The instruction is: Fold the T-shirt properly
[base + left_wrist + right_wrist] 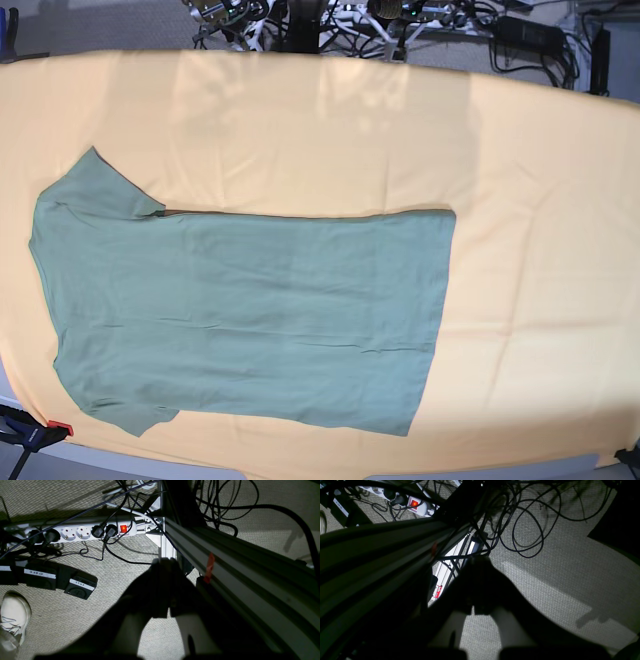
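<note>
- One T-shirt (240, 310) is lying flat on the yellow cloth (540, 200), filling the left and centre of the base view, sleeves toward the left edge, hem toward the right.
- I'm seeing no arm over the cloth in the base view.
- I'm looking down through the left wrist camera at carpet (125, 555); the left gripper (163, 566) is showing as a dark shape at centre, its jaws pressed together with nothing between them.
- A power strip (82, 531) with a lit red switch is lying in the upper left of that view, a metal rail (237, 562) is running diagonally to the lower right, and a white shoe (12, 615) is sitting at the lower left edge.
- I'm reading the right gripper (477, 561) the same way: dark, at centre, jaws closed and empty, hanging over carpet with loops of black cable (527, 530) at the top.
</note>
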### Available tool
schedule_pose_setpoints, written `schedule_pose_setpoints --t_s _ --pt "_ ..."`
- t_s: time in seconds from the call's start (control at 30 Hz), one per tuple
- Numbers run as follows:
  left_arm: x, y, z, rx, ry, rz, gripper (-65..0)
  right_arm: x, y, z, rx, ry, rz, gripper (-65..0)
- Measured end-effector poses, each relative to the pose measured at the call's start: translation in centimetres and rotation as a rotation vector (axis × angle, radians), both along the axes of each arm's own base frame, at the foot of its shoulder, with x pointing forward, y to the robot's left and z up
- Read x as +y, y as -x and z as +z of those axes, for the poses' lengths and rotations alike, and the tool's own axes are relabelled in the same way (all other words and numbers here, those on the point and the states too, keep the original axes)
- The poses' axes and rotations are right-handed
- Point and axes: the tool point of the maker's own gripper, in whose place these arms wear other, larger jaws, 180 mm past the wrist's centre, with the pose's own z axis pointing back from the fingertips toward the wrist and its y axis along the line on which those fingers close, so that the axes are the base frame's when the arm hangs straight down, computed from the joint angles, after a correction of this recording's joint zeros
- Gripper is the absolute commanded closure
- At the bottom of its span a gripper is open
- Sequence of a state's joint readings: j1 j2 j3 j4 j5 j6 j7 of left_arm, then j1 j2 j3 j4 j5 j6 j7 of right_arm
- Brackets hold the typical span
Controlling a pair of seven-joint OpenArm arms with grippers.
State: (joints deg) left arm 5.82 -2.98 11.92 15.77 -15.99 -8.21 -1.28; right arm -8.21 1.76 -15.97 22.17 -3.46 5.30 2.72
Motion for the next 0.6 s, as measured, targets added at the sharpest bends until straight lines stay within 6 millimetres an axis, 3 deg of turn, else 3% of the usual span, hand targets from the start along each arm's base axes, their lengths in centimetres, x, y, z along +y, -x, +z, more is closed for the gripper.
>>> schedule_pose_setpoints --t_s 0.47,0.6 --pt "0.1 0.0 0.0 0.000 -0.001 0.000 0.0 1.9 0.8 0.4 0.046 -0.113 0.035 0.0" --pt "0.0 0.0 0.0 0.000 -0.001 0.000 0.0 2.1 1.1 0.4 0.047 -0.106 0.121 0.0"
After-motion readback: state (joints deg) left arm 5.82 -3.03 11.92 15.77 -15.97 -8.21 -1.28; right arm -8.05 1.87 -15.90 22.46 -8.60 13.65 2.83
